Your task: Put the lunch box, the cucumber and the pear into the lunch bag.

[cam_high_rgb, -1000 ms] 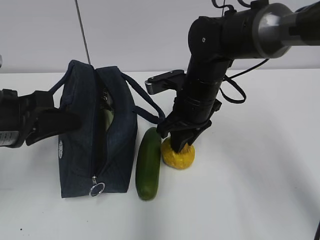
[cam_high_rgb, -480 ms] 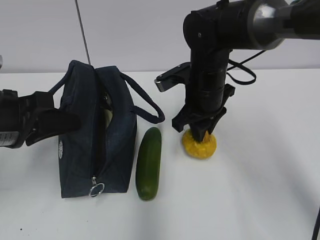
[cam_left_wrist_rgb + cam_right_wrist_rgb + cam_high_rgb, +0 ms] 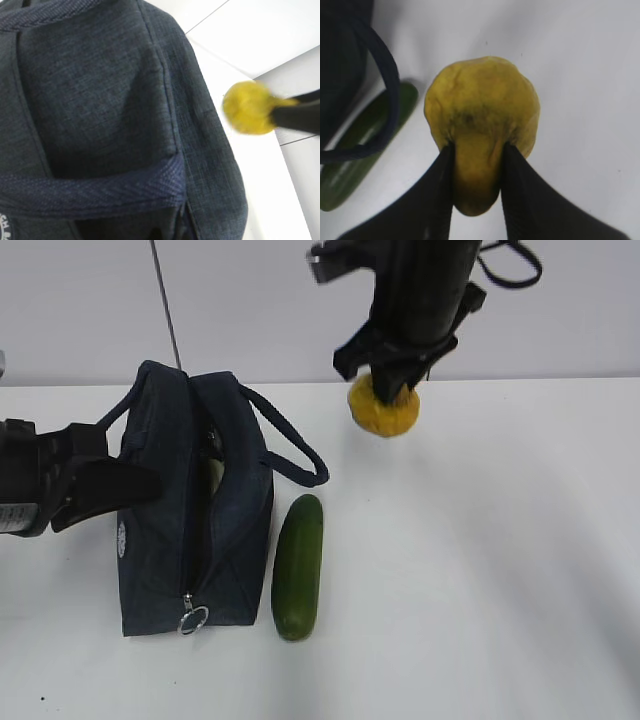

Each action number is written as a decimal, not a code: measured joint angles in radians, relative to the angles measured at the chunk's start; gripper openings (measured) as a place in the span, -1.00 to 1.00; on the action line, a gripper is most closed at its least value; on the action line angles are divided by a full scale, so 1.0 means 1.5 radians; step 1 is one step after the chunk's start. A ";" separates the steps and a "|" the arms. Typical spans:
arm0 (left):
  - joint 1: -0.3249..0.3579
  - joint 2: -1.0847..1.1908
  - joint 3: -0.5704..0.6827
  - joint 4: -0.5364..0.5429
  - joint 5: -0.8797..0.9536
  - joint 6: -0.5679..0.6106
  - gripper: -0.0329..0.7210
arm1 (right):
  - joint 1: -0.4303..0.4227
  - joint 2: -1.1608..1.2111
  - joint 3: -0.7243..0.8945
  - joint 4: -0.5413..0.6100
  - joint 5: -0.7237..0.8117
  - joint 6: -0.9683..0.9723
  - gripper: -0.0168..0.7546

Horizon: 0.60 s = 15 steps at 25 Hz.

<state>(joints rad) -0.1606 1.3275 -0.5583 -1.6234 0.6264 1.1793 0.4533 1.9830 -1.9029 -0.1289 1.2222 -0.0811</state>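
The yellow pear hangs well above the table, and my right gripper is shut on its narrow top. From the right wrist both fingers press the neck of the pear, right gripper. The dark green cucumber lies on the table along the right side of the navy lunch bag. The bag's top zipper is open, and a pale green sliver of the lunch box shows inside. My left gripper is shut at the bag's left side, on the handle strap.
The bag's right handle loop droops toward the cucumber. A metal ring pull hangs at the bag's near end. White tabletop stretches to the right of the cucumber. A thin rod stands behind the bag.
My right gripper has lifted the pear off the table beside the cucumber, carrying it up and a little to the right. Left gripper, bag and cucumber have stayed still.
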 joint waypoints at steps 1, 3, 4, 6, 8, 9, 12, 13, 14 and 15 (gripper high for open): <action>0.000 0.000 0.000 0.000 0.000 0.000 -0.95 | 0.000 -0.011 -0.017 0.007 0.000 0.000 -0.38; 0.000 0.000 0.000 0.000 0.000 0.000 -0.95 | 0.000 -0.032 -0.043 0.044 -0.001 -0.007 -0.38; 0.000 0.000 0.000 0.000 0.000 0.000 -0.95 | 0.000 -0.036 -0.055 0.073 -0.003 -0.018 -0.38; 0.000 0.000 0.000 0.000 0.000 0.000 -0.95 | 0.000 -0.043 -0.068 0.144 -0.017 -0.047 -0.38; 0.000 0.000 0.000 0.001 0.000 0.000 -0.95 | 0.000 -0.043 -0.071 0.224 -0.030 -0.081 -0.38; 0.000 0.000 0.000 0.001 0.000 0.000 -0.95 | 0.000 -0.040 -0.071 0.266 -0.036 -0.099 -0.38; 0.000 0.000 0.000 0.001 0.000 0.000 -0.95 | 0.000 -0.018 -0.072 0.367 -0.058 -0.146 -0.38; 0.000 0.000 0.000 0.001 0.000 0.000 -0.95 | 0.000 -0.007 -0.072 0.397 -0.068 -0.162 -0.38; 0.000 0.000 0.000 0.001 0.000 0.000 -0.95 | 0.000 0.007 -0.072 0.427 -0.080 -0.186 -0.38; 0.000 0.000 0.000 0.001 0.000 0.000 -0.95 | 0.000 0.020 -0.072 0.453 -0.092 -0.211 -0.38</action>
<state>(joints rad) -0.1606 1.3275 -0.5583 -1.6222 0.6264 1.1793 0.4533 2.0134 -2.0115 0.5501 1.0841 -0.3982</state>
